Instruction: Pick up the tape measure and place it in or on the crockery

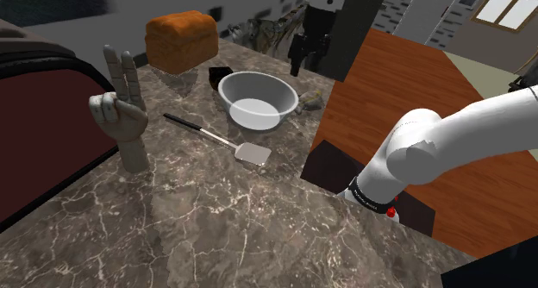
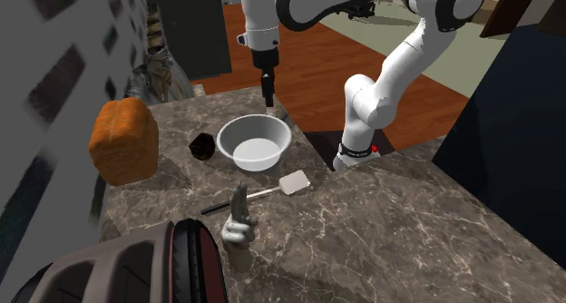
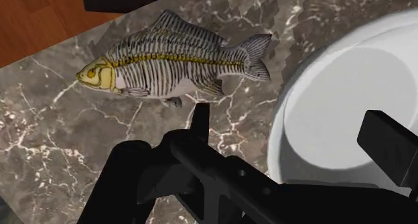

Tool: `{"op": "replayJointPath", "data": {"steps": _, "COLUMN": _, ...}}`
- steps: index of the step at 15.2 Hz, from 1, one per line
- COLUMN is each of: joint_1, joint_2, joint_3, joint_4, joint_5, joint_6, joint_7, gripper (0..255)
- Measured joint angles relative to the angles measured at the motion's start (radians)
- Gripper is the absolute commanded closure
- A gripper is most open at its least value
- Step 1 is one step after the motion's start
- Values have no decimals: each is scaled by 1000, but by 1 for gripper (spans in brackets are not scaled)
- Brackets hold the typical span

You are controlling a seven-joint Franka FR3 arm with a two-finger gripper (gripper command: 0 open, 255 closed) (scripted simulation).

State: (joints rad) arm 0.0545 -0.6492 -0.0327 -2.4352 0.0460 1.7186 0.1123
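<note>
**A:** Where is the tape measure?

**B:** The tape measure (image 1: 221, 76) is a small black thing on the marbled tabletop (image 1: 215, 217). It sits just beside the bowl (image 1: 278, 95), on the side of the bowl that faces the bread loaf (image 1: 181, 40). Nothing grips it.

**A:** And the bowl itself?

**B:** It is light grey, round and upright on the tabletop.

**A:** What about the tool?

**B:** The tool (image 2: 268, 100) hangs pointing down above the tabletop. It is across the bowl from the tape measure and close to the bowl's rim. In the wrist view its fingers (image 3: 388, 143) are spread apart. Only marble and part of the bowl's rim show between them, so they are pinching nothing.

**A:** Is anything under it?

**B:** A fish (image 3: 171, 58) lies flat on the marble just beside the bowl. It has dark stripes, a yellow line along its body and a yellowish head. Its tail points toward the bowl and its head points away.

**A:** What else is near the bowl?

**B:** A spatula (image 1: 220, 140) with a thin dark handle and a pale blade lies flat, near the bowl but apart from it. Beyond the spatula, farther from the bowl, a grey hand model (image 1: 121, 114) stands upright with two fingers raised. The orange-brown bread loaf stands beyond the tape measure, a little way from the bowl.
</note>
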Motion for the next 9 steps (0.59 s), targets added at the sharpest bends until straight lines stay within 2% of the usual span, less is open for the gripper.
{"op": "replayJointPath", "data": {"steps": 9, "joint_1": 40, "joint_2": 264, "joint_3": 33, "joint_4": 108, "joint_5": 101, "joint_6": 252, "joint_7": 63, "gripper": 0}}
